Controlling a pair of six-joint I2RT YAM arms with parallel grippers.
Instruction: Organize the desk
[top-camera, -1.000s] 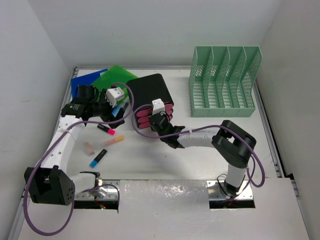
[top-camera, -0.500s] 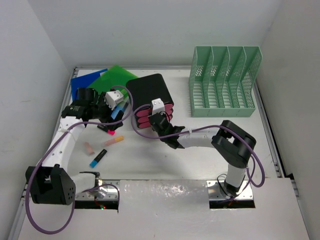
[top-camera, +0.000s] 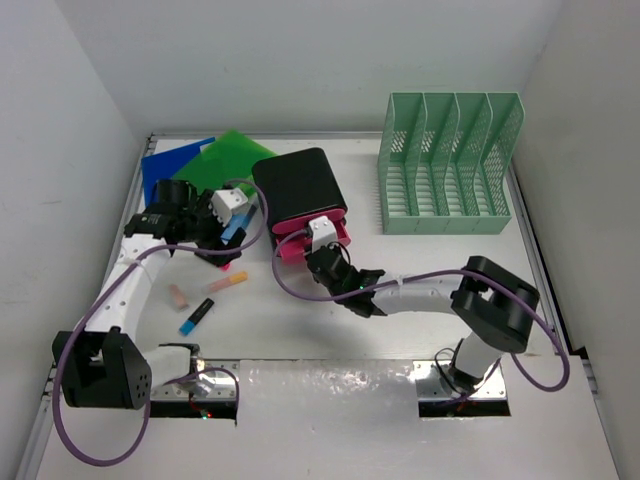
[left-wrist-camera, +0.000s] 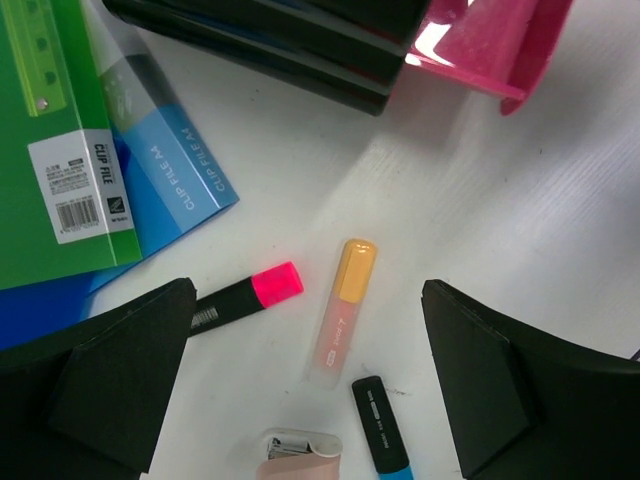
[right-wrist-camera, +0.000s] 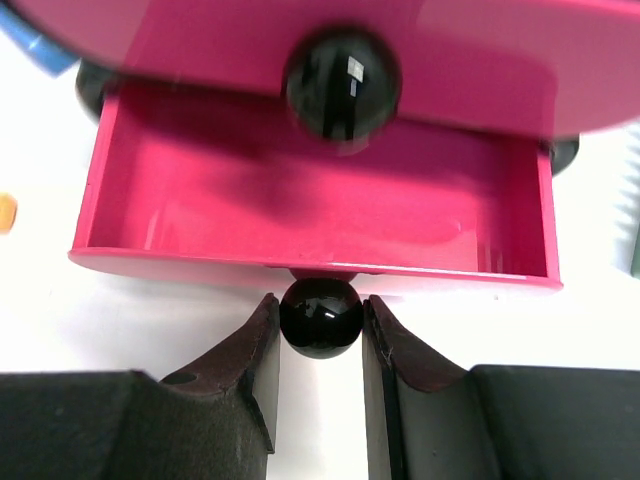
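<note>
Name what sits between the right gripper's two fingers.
The black knob of the open pink drawer, pinched by both fingers, over white desk; the right wrist view shows it.

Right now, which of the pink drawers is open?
The middle drawer: it is pulled out with its pink inside showing, and the right gripper is closed on its black knob. The drawer above it is shut.
</note>
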